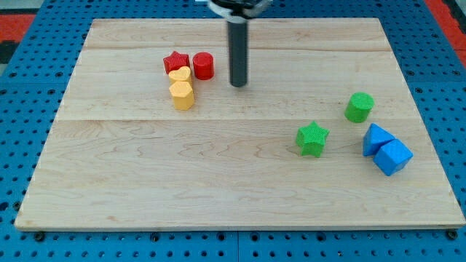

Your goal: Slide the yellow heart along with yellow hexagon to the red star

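The yellow heart is pressed between the red star and the yellow hexagon — all touching. My tip is seen just right of the red cylinder, apart from it — no fingers are fitted, only a bare rod.

A lab: wooden board on blue pegboard.

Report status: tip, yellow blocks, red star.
My tip right of red cylinder, touching nothing. Yellow heart against red star, yellow hexagon just below heart. Nothing in the way.
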Controlling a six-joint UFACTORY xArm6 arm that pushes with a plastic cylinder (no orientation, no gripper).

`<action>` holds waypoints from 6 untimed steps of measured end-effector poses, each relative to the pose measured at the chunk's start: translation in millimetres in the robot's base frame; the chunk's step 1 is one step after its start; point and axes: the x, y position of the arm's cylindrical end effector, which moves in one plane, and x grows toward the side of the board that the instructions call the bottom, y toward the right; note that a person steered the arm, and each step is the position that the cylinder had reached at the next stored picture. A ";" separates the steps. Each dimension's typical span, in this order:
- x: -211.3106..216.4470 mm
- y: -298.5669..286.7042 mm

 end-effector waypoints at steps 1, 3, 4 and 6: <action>53.4 -57.4; 3.3 -88.6; -13.2 -88.6; 2.2 -165.5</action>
